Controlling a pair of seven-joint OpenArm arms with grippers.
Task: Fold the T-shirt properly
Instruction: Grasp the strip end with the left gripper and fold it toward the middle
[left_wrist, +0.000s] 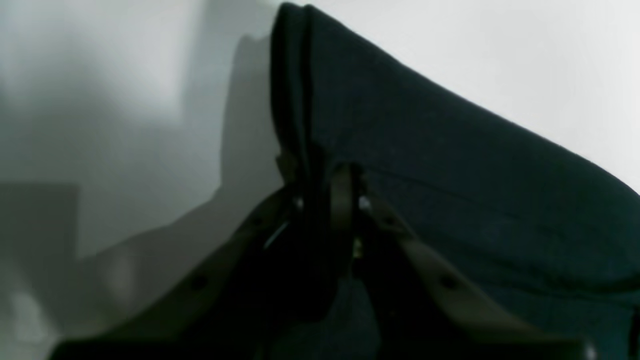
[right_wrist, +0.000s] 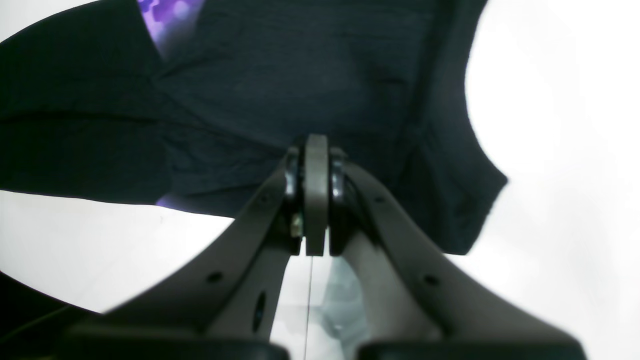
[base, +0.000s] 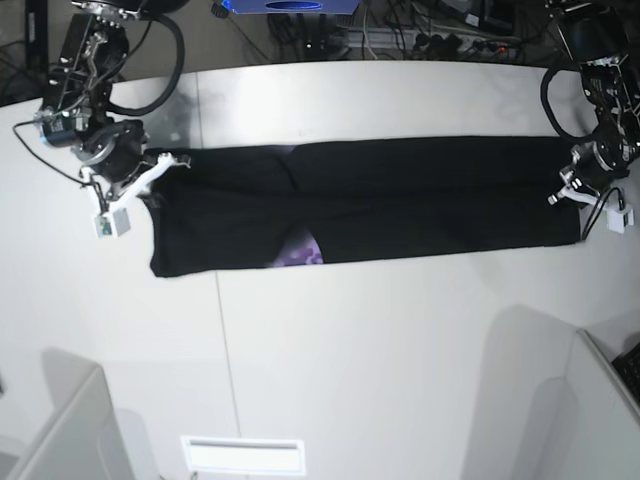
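Observation:
The black T-shirt (base: 400, 200) lies stretched out as a long, flat band across the white table (base: 350, 350). A patch of purple print (base: 300, 250) shows at its near edge. In the base view my right gripper (base: 165, 160) is at the band's left end. The right wrist view shows it (right_wrist: 316, 145) shut on the cloth (right_wrist: 300, 75), with wrinkles running to the tips. My left gripper (base: 578, 180) is at the band's right end. In the left wrist view its jaws (left_wrist: 325, 185) are pinched on a folded edge of the dark cloth (left_wrist: 450, 175).
Grey panels stand at the near left (base: 60, 430) and near right (base: 560, 400) corners. A white slotted plate (base: 240, 455) lies at the front edge. Cables and equipment (base: 420, 30) crowd the space behind the table.

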